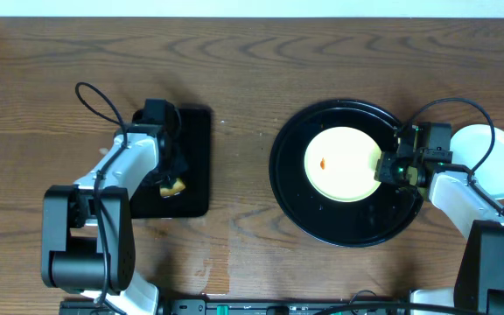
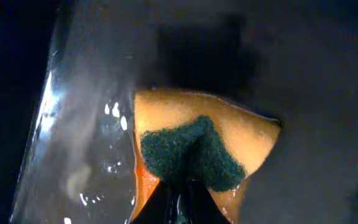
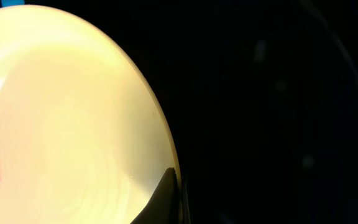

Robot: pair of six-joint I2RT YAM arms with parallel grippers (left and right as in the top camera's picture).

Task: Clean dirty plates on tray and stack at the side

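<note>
Yellow-green sponge (image 2: 232,134), half hidden, clamped in left gripper (image 2: 179,185); right gripper (image 3: 173,182) pinches rim of yellow plate (image 1: 344,166)

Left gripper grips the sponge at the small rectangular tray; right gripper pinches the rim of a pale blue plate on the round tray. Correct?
One error: the plate that the right gripper pinches on the round tray is pale yellow, not pale blue, as the overhead view shows. The left gripper does grip the sponge at the rectangular tray.

Dim, soft wrist views; plate (image 3: 73,93) brightly lit
</note>
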